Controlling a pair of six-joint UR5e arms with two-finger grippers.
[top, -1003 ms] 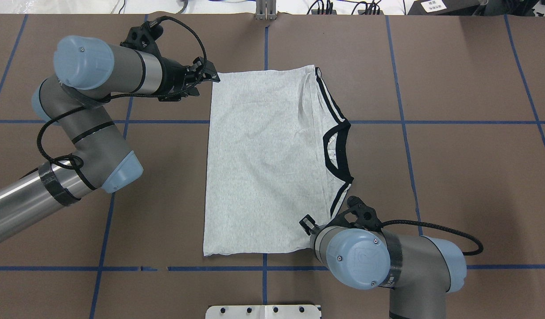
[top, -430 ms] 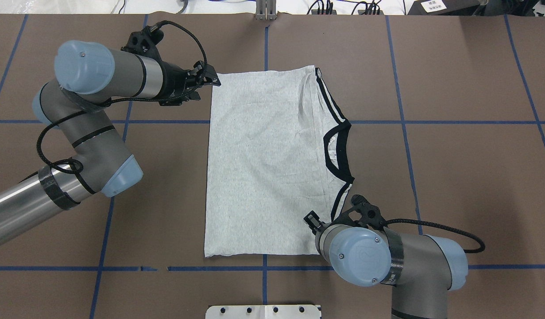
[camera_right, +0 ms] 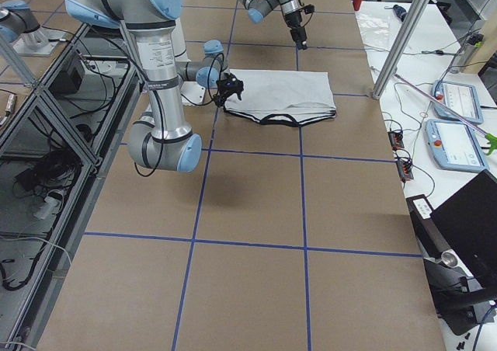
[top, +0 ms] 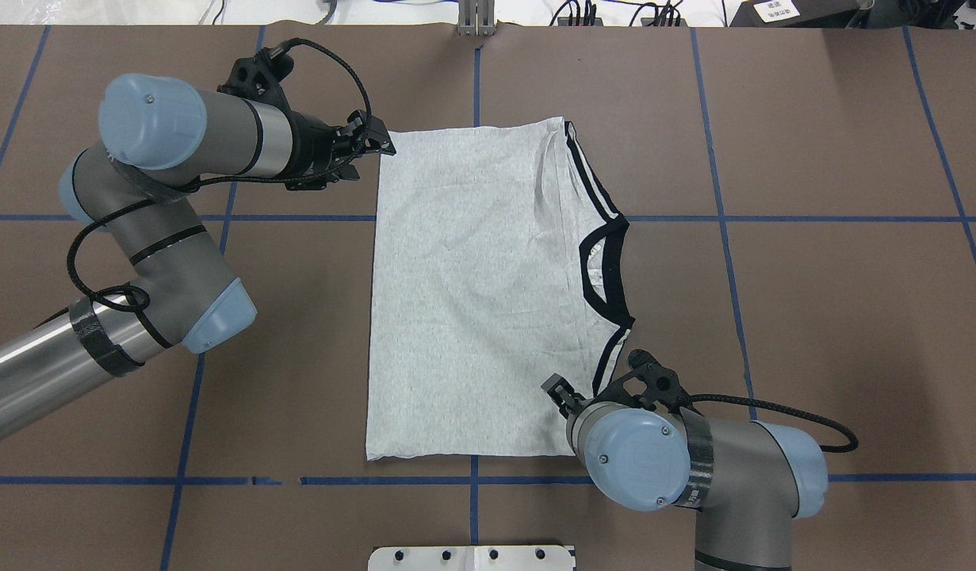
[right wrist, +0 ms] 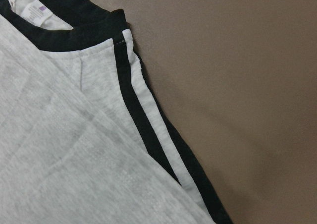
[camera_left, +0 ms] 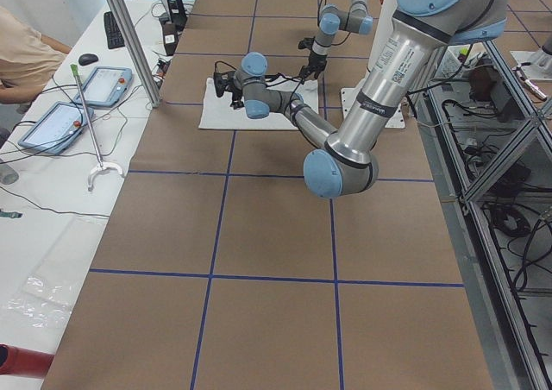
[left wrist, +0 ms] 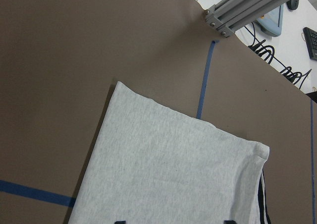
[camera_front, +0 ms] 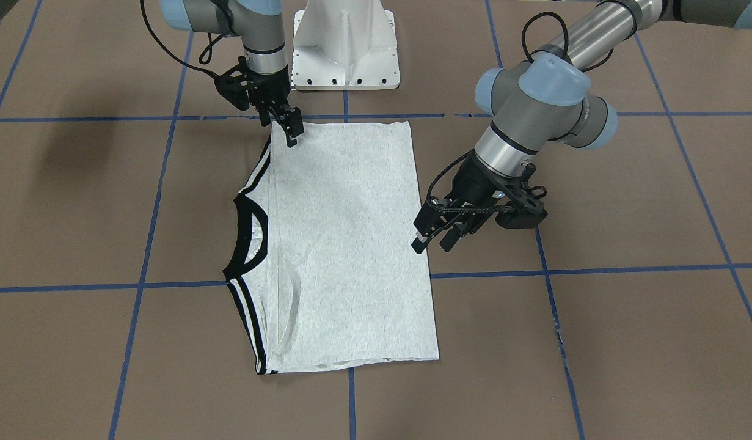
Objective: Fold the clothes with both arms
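Note:
The grey T-shirt (top: 472, 293) lies flat on the table, folded into a rectangle with its plain side up. Its black collar (top: 595, 270) and striped shoulders face the view's right, and the print is hidden. My left gripper (top: 374, 147) is open and empty at the shirt's far left corner; in the front view the left gripper (camera_front: 432, 239) hovers at the shirt's (camera_front: 345, 244) edge. My right gripper (camera_front: 288, 128) is open and empty above the shirt's near corner by the striped shoulder (right wrist: 143, 120). In the overhead view only one right fingertip (top: 555, 388) shows.
The brown table (top: 813, 317) carries blue tape grid lines. The white pedestal (camera_front: 345, 43) stands at the near edge. An aluminium post (left wrist: 247, 8) stands at the far edge. Operator pendants (camera_left: 65, 118) and cables lie on the side table beyond.
My right gripper has opened above the shirt's near corner. My left gripper has shifted only a little. The shirt has not moved.

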